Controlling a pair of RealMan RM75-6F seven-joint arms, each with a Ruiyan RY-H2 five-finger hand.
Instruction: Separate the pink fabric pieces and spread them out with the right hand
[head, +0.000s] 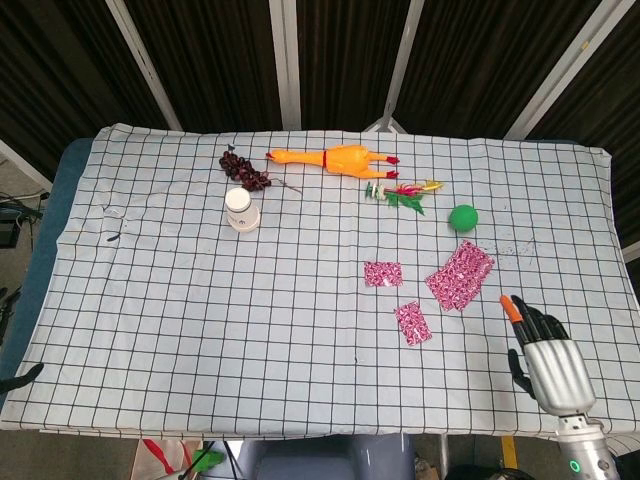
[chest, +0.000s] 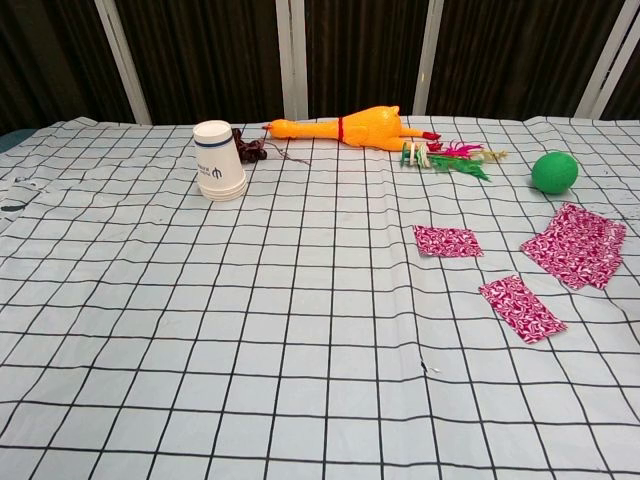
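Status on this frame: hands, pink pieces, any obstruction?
Right robot hand open, off the cloth. Left just in view. Three pink pieces lie flat, apart. Nothing in the way.

Right robot hand (head: 545, 355) hovers empty, fingers apart, near three separated pink fabric pieces (head: 459, 274).

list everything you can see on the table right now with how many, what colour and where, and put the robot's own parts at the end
fabric pieces: three, pink patterned, lying apart, right of centre
ball: one, green, behind the largest piece
rubber chicken: one, orange, far centre
feathered toy: one, green and red, right of the chicken
cup: one, white, upside down, far left of centre
grape bunch: one, dark, behind the cup
tablecloth: one, white with black grid
right hand: one, grey, open, near right edge, holding nothing
left hand: one, fingers just showing at left edge
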